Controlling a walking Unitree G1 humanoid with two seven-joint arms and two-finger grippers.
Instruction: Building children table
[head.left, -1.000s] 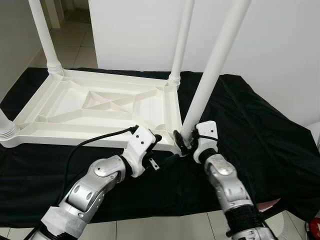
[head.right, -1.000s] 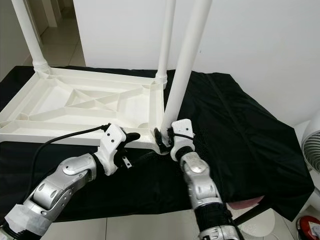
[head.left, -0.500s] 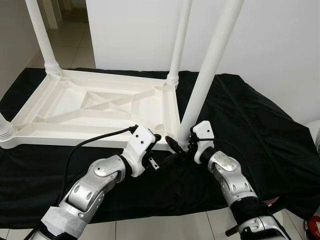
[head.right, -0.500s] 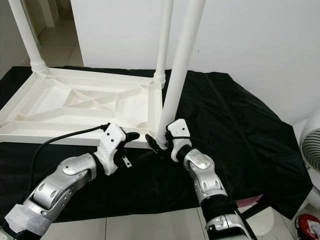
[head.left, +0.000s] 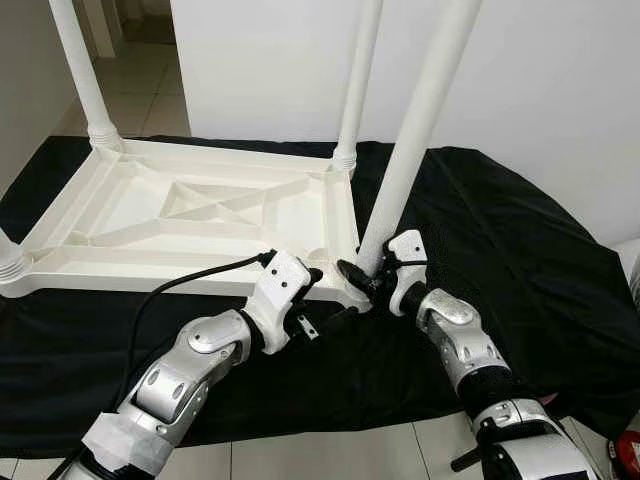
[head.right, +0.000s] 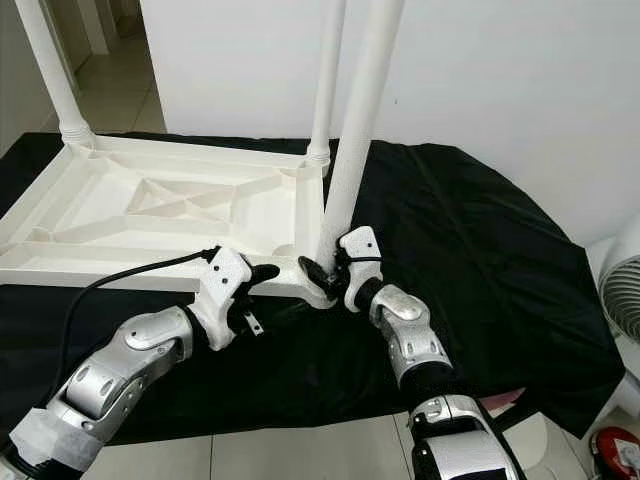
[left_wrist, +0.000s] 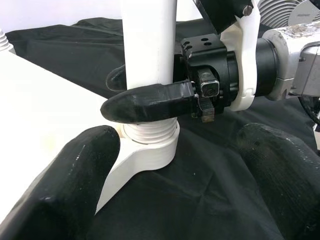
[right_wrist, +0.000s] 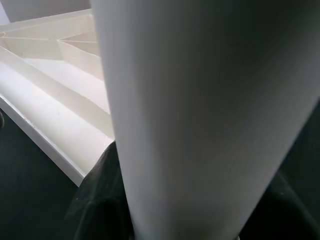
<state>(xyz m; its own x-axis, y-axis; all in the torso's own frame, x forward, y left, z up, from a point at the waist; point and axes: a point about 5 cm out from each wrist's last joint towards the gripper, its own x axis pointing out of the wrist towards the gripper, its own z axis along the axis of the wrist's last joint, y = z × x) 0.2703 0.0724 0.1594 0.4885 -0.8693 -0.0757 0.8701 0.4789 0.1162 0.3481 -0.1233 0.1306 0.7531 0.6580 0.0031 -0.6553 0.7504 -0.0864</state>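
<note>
Right gripper (head.left: 366, 279) clamps the white table leg (head.left: 412, 150) at its base.
Left gripper (head.left: 322, 280), fingers spread, holds nothing beside the upturned tabletop (head.left: 190, 215).

Both eye views are bright and sharp, with soft, even light and only weak shadows. The black cloth (head.left: 520, 260) stays very dark and shows several folds. In the right wrist view the white leg (right_wrist: 200, 115) is very close and out of focus.

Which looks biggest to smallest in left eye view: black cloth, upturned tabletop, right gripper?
1. black cloth
2. upturned tabletop
3. right gripper, fingers clamped on the near table leg; it looks enlarged by nearness.
</note>
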